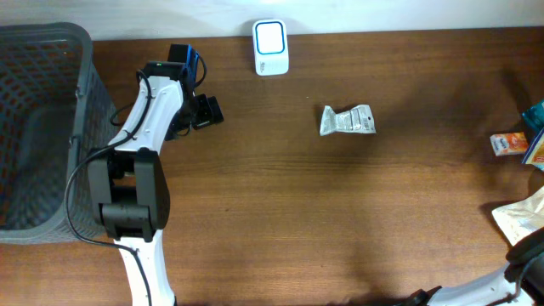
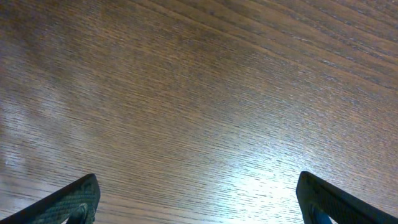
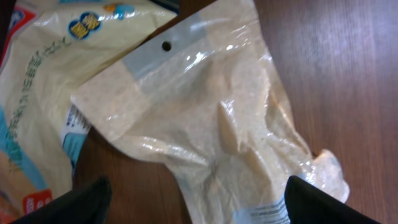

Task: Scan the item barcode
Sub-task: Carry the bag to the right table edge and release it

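Our right gripper (image 3: 198, 202) hangs spread wide over the bag (image 3: 205, 118), far right of the scanner (image 1: 270, 48); our left gripper (image 2: 198, 196), left of it, is spread too.

The clear pouch (image 3: 211, 118) runs off the bottom edge between the right fingers (image 3: 323, 202), cutting short its printed label (image 3: 267, 215).

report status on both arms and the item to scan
Left fingers open over bare table. Right fingers open above clear pouch, not closed on it. Scanner at far edge; silver packet lies mid-table between.
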Controlling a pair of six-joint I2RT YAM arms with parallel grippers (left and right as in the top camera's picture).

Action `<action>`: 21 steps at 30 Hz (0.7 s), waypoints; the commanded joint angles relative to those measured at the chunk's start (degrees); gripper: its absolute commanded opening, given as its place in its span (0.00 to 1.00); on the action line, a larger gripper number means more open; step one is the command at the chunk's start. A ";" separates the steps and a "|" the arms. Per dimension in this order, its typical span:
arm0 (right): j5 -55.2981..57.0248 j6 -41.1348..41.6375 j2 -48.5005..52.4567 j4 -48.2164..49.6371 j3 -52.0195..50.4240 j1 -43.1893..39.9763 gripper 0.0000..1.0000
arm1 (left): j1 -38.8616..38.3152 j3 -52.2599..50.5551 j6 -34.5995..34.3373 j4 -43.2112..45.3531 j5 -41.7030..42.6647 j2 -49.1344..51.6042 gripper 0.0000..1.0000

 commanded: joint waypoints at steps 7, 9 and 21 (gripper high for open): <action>-4.09 -2.12 -7.08 -1.29 0.37 -0.26 0.89 | -0.20 -0.24 0.13 -0.04 -0.42 -1.70 0.99; -0.74 -2.12 -7.52 -2.27 0.35 -0.74 0.84 | -0.17 -0.24 0.13 -0.07 -0.42 -1.70 0.99; 5.77 3.10 -3.13 -1.29 -9.55 -9.01 0.07 | -0.17 -0.24 0.13 -0.07 -0.42 -1.70 0.99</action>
